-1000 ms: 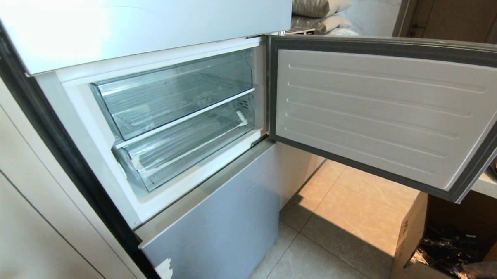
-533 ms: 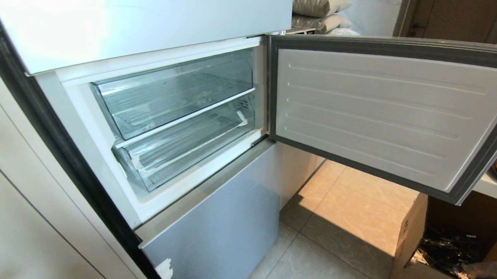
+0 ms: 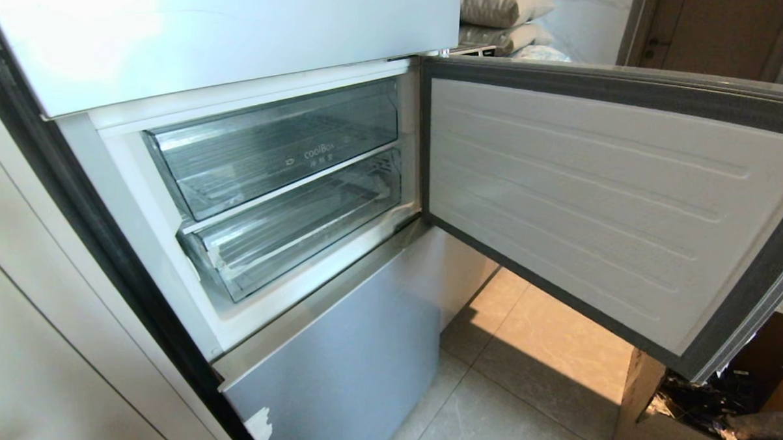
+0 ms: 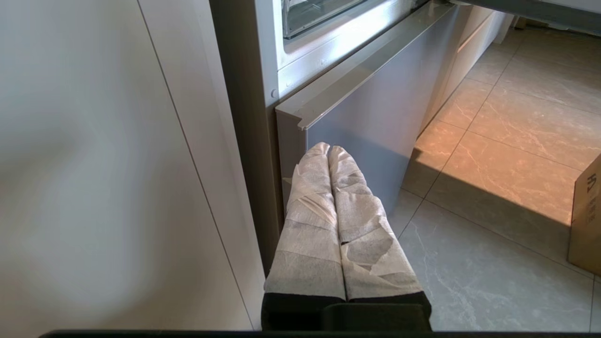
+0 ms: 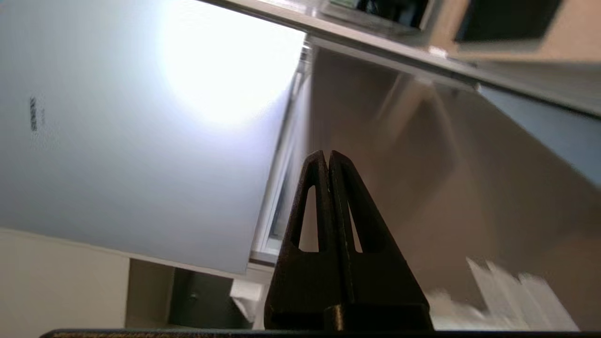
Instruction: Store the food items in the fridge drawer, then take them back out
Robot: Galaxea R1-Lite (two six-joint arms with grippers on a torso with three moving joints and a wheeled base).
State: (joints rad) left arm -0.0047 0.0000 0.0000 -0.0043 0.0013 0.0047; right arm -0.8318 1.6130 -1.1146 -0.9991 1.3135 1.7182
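The left gripper (image 4: 328, 149) hangs low by the fridge's bottom door (image 4: 375, 117), its wrapped fingers (image 4: 312, 206) pressed together on nothing. The right gripper (image 5: 327, 155), jaws together and empty, points at the open door's (image 3: 599, 193) outer face. Farther in, the fridge drawer (image 3: 287, 230) sits pushed in above the plain-fronted drawer (image 3: 265, 146); no food shows.

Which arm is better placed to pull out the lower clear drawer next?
Probably the right gripper: shut, up beside the open fridge door. The left gripper is shut, low by the floor, below the fridge drawer.
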